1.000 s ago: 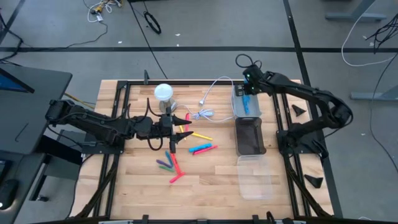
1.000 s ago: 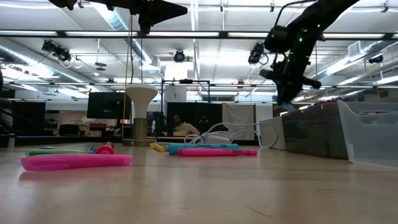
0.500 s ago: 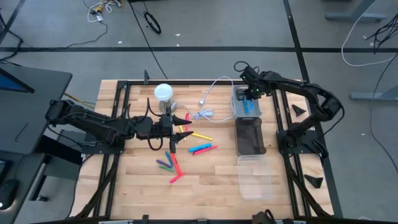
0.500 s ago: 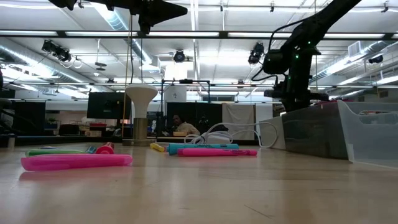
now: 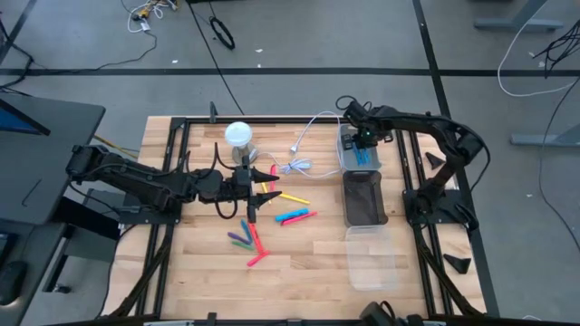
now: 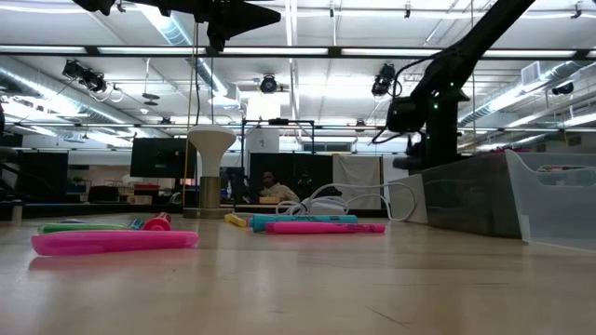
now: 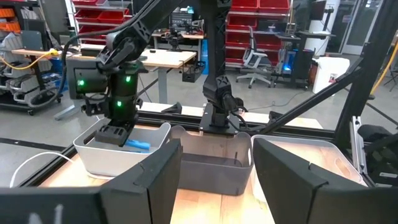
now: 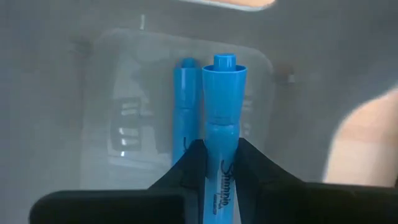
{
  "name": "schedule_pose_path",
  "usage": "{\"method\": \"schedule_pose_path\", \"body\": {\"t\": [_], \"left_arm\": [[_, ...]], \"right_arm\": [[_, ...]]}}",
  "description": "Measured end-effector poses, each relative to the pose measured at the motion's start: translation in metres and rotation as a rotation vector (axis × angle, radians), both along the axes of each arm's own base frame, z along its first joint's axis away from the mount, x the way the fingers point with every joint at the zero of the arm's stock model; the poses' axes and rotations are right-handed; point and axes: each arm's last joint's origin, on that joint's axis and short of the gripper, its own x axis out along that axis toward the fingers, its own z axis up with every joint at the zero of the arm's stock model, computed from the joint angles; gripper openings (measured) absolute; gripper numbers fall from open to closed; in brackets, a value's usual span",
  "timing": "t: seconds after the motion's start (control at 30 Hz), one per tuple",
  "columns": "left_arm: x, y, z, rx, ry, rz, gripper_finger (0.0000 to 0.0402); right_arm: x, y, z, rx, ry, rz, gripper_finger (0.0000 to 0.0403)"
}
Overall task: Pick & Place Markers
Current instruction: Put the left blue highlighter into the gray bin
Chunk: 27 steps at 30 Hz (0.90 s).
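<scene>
Place step: right gripper (image 8: 221, 163) pinches a blue marker (image 8: 222, 124) low inside the clear bin (image 5: 347, 156) (another blue one already there). Next: release. Left gripper (image 5: 260, 187), fingers spread, hovers over the markers (image 5: 272, 217) on the table.

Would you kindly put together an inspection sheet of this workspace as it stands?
Surface: wooden table in a black frame.
Job's things: loose markers lie mid-table; one blue marker lies in the clear bin.
Clutter: dark bin and a second clear bin line the right side; white-topped stand at the back.
Grippers: right gripper is shut on a second blue marker low inside the clear bin; left gripper hangs over the markers, fingers apart, holding nothing.
Cables: white cable on the table; more cables on the floor.
Surroundings: a seated person shows far behind the table.
</scene>
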Motion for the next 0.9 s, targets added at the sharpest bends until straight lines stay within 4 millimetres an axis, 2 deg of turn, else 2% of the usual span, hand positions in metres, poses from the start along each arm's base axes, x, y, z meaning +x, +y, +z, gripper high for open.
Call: {"method": "schedule_pose_path", "body": {"t": [0.17,0.57,0.7,0.9], "left_arm": [[0.0000,0.0000,-0.0002,0.000,0.002,0.000,0.0208],[-0.0001,0.0000,-0.0007,0.001,0.007,0.000,0.0208],[-0.0001,0.0000,-0.0013,0.002,0.014,0.000,0.0208],[-0.0001,0.0000,-0.0013,-0.001,0.015,0.000,0.0208]], "right_arm": [[-0.0001,-0.0022,-0.0071,-0.001,0.037,-0.006,0.0046],[0.0002,-0.0032,-0.0077,-0.003,0.038,0.022,0.0057],[0.0017,-0.0047,-0.0074,-0.019,0.027,0.039,0.0080],[0.0036,-0.0066,-0.0071,-0.041,0.007,0.039,0.0138]]}}
